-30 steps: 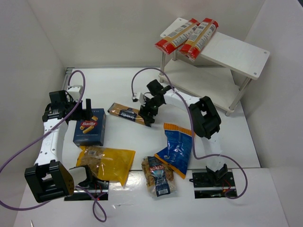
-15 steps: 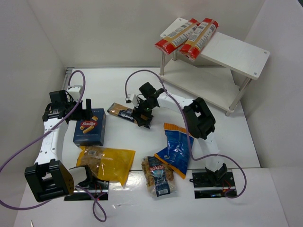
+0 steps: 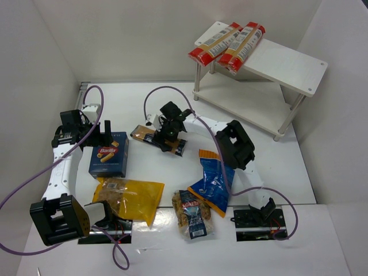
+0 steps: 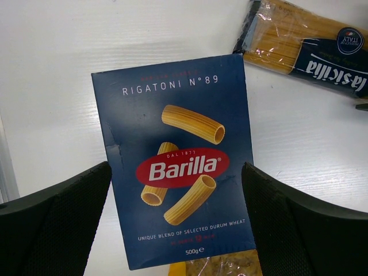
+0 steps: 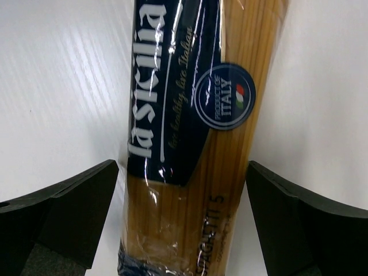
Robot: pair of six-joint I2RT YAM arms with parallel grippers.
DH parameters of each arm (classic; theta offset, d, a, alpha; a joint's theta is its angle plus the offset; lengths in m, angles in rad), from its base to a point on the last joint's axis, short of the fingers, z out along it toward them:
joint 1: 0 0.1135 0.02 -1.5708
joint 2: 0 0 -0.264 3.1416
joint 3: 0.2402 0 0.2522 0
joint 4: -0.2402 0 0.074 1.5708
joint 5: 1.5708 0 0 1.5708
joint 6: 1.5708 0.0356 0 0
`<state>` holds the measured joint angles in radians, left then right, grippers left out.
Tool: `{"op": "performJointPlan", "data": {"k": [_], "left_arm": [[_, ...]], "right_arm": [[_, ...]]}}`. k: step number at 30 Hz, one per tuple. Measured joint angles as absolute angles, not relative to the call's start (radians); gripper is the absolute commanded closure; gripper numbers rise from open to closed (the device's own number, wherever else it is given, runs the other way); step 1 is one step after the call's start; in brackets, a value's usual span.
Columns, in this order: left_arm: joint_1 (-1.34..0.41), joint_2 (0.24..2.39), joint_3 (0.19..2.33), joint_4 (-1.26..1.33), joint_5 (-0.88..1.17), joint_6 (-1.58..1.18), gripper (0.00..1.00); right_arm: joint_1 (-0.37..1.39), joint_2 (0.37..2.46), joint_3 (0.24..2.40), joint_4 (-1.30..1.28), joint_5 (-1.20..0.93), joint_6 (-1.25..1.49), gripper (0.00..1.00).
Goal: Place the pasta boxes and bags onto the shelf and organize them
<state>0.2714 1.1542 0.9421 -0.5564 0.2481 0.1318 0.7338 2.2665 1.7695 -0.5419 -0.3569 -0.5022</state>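
While my right gripper (image 5: 184,221) is down around the long tan-and-navy pack (image 5: 195,144), its fingers are spread wide, one on each side.

The pack lies flat on the table (image 3: 126,103), near the middle and well apart from the shelf (image 3: 287,66). The fingers sit across its thin way, I think so they can squeeze it now that I am down. Nothing is pinched yet. My left gripper (image 4: 178,230) is spread too, with the dark blue Barilla box (image 4: 178,167) lying flat between its fingers. The two long red-ended packs (image 3: 227,43) lie side by side on the shelf's top board, so I guess this long pack belongs beside them.
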Motion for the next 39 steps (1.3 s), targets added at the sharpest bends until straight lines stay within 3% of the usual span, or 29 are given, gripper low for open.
{"op": "performJointPlan", "data": {"k": [3,5,6,7,8,17,39], "left_arm": [[0.271,1.154,0.942,-0.557,0.248,0.131,0.01],[0.271,1.154,0.942,-0.558,0.248,0.131,0.01],[0.271,1.154,0.942,-0.558,0.248,0.131,0.01],[0.271,1.154,0.942,-0.558,0.248,0.131,0.01],[0.271,1.154,0.942,-0.558,0.248,0.131,0.01],[0.271,1.140,0.942,-0.559,0.247,0.130,0.01],[0.271,1.103,0.942,-0.560,0.239,0.129,0.01]], "right_arm": [[0.758,2.275,1.781,-0.538,-0.311,-0.502,0.00],[0.776,2.276,1.780,-0.538,-0.270,-0.504,0.10],[0.786,2.276,1.780,-0.539,-0.257,-0.502,0.20],[0.794,2.276,1.781,-0.541,-0.247,-0.501,0.74],[0.800,2.276,1.782,-0.545,-0.243,-0.501,1.00],[0.802,2.260,1.799,-0.576,-0.245,-0.489,1.00],[0.686,1.845,1.616,-0.652,-0.226,-0.286,1.00]]}}
